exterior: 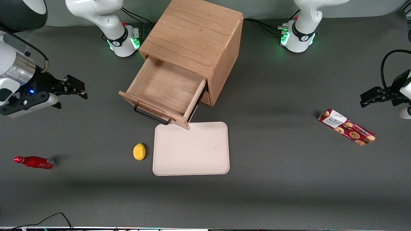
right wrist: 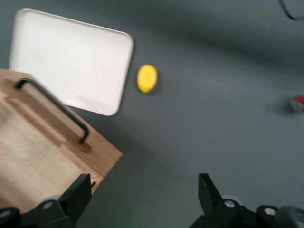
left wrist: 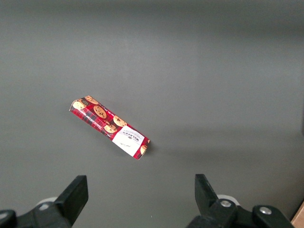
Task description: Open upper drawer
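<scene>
Upper drawer (exterior: 167, 88): light oak with visible grain, thin black wire handle (exterior: 152, 117). Cabinet (exterior: 196, 35): same light oak. Worktop (exterior: 289, 179): dark grey, matte. Tray (exterior: 191, 148): plain cream. Lemon (exterior: 139, 151): yellow. Bottle (exterior: 34, 162): red. Biscuit packet (exterior: 346, 127): red tartan, cookie print, white label. Claw (exterior: 82, 90): black, away from the drawer toward the working arm's end, fingers parted.

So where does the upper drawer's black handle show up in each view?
Front view: handle on the pulled-out upper drawer, just above the white tray.
Right wrist view: handle, at the left, well away from the gripper, whose jaws are open.
Left wrist view: not in it.
Shared landmark: the yellow lemon.
</scene>
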### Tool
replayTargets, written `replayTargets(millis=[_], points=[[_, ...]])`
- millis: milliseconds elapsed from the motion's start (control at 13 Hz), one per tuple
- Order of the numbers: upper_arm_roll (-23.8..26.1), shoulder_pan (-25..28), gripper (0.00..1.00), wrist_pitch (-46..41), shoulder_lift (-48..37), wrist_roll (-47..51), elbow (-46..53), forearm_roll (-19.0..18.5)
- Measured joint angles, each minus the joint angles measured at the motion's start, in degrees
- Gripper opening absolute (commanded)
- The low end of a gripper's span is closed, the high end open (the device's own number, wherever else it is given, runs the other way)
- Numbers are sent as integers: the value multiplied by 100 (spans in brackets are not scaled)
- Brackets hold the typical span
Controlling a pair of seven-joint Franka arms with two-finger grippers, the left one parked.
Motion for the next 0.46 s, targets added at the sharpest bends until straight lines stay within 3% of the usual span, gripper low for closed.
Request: replayTargets(millis=[462], points=[[-114,-574,100,14,-618,180,-801,-247]])
